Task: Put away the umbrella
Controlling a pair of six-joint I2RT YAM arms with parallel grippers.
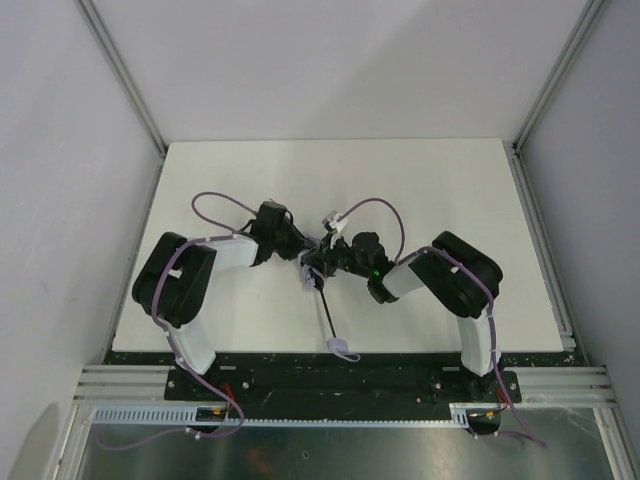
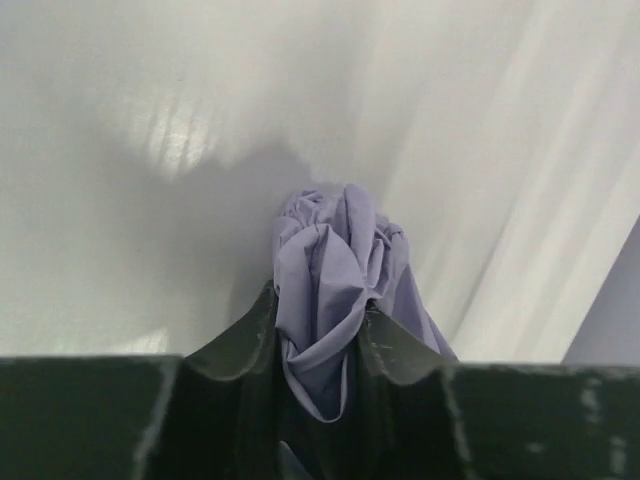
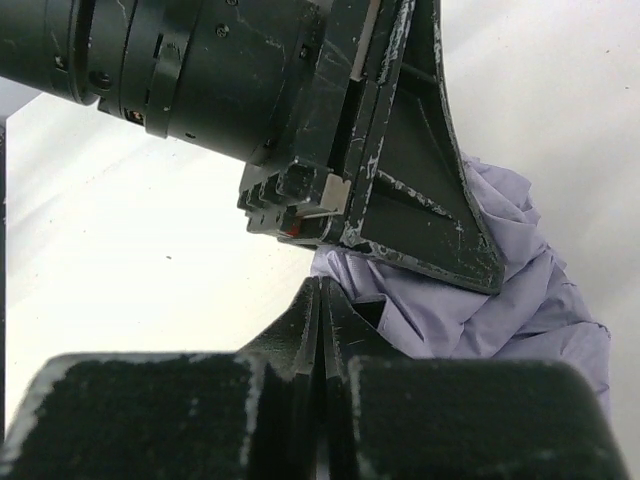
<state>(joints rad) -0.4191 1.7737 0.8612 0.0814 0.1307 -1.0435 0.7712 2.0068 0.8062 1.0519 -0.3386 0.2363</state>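
Now umbrella (image 1: pixel 324 306) lies mid table (image 1: pixel 450 200), long axis near-far, handle (image 1: pixel 341 347) toward bases, bunched canopy (image 2: pixel 330 260) far. Left gripper (image 2: pixel 318 315) clamps canopy; right gripper (image 3: pixel 320 305) fingers pressed together beside cloth.

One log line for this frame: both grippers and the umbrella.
left gripper: shut on umbrella | right gripper: shut, tips at fabric, contents unclear | shaft: extended | handle: near edge
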